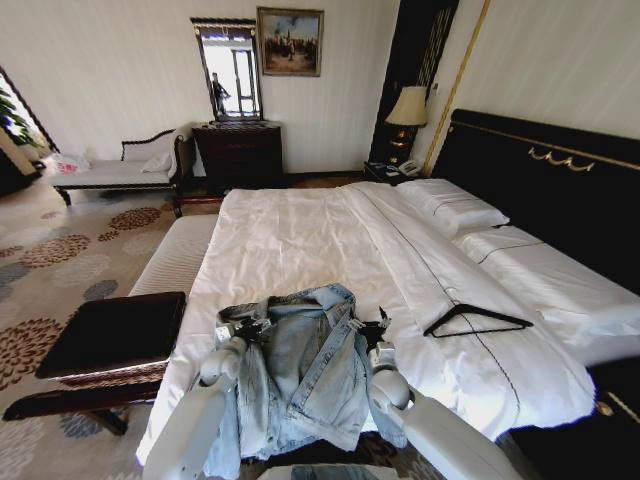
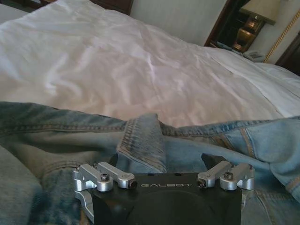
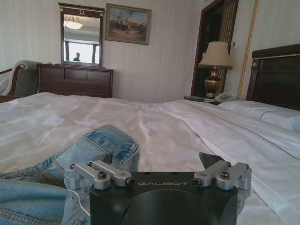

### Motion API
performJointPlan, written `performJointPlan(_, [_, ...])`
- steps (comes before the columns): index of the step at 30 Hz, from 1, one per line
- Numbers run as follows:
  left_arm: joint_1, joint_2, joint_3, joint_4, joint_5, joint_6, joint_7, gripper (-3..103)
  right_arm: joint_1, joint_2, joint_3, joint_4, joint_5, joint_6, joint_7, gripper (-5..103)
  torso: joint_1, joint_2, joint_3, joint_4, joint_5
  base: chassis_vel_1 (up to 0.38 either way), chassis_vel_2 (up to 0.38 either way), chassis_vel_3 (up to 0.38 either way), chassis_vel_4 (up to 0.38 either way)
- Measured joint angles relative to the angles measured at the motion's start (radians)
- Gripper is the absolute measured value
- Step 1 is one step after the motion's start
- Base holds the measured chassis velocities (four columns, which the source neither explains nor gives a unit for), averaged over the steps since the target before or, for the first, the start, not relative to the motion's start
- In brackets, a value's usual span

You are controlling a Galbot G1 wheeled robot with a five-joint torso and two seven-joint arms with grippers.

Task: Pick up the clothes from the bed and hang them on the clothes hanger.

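Denim jacket (image 1: 300, 375) on bed (image 1: 300, 240), flanked by both grippers, fingers open; hanger (image 1: 478, 321) lying apart, hanging undone.

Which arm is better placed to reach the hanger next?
The right. The right claw is at the jacket's edge on the side where the black hanger lies on the bed. The left claw is on the jacket's far side.

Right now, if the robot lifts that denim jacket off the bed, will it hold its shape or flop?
Probably flop: the denim jacket already lies rumpled, draping over the bed edge. Its thick seams suggest some weight. Sleeves would likely dangle between the left gripper and right gripper.
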State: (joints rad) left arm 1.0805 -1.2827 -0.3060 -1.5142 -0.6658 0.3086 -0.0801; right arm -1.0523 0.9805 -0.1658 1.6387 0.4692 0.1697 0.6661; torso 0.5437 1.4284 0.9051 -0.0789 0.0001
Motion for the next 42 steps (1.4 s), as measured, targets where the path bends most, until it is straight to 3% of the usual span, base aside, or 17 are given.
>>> performJointPlan(13, [-0.037,0.033,0.071,0.069,-0.048,0.000,0.015,99,-0.017,0.003,0.013,-0.009,-0.011,0.000,0.006,100,0.000,0.000,0.000,0.0000,-0.0001,0.000,0.000,0.000,0.000])
performJointPlan(14, [-0.038,0.032,0.069,0.069,-0.048,-0.004,0.017,92,-0.016,0.005,0.013,-0.012,-0.012,0.000,0.006,100,0.000,0.000,0.000,-0.0001,-0.0002,0.000,0.000,0.000,0.000])
performJointPlan(15, [-0.038,0.032,0.069,0.069,-0.048,-0.004,0.017,92,-0.016,0.005,0.013,-0.012,-0.012,0.000,0.006,100,0.000,0.000,0.000,-0.0001,-0.0002,0.000,0.000,0.000,0.000])
performJointPlan(20, [-0.032,0.041,0.046,0.054,-0.080,-0.008,0.021,70,-0.014,0.013,0.010,-0.025,-0.015,0.000,0.007,100,0.000,0.000,0.000,0.0000,-0.0002,0.000,0.000,0.000,0.000])
performJointPlan(26, [-0.024,0.056,0.021,0.050,-0.104,-0.008,0.030,54,-0.009,0.018,0.005,-0.032,-0.017,0.000,0.008,100,0.000,0.000,0.000,0.0000,-0.0002,0.000,0.000,0.000,0.000])
performJointPlan(29, [-0.017,0.066,0.005,0.040,-0.116,-0.014,0.040,38,-0.004,0.021,0.002,-0.037,-0.018,0.000,0.008,100,0.000,0.000,0.000,0.0000,-0.0002,0.000,0.000,0.000,0.000])
performJointPlan(30, [-0.017,0.066,0.005,0.040,-0.116,-0.014,0.040,38,-0.004,0.021,0.002,-0.037,-0.018,0.000,0.008,100,0.000,0.000,0.000,0.0000,-0.0002,0.000,0.000,0.000,0.000])
performJointPlan(37, [-0.012,0.070,-0.064,0.021,-0.154,-0.057,0.102,6,0.001,0.024,-0.005,-0.038,-0.019,-0.001,0.009,100,0.000,0.000,0.000,0.0000,-0.0003,0.000,0.000,0.000,0.000])
performJointPlan(42, [-0.011,0.075,-0.122,-0.007,-0.201,-0.066,0.115,1,0.002,0.024,-0.005,-0.038,-0.019,-0.002,0.009,100,0.000,0.000,0.000,-0.0001,-0.0001,0.000,0.000,0.000,0.000])
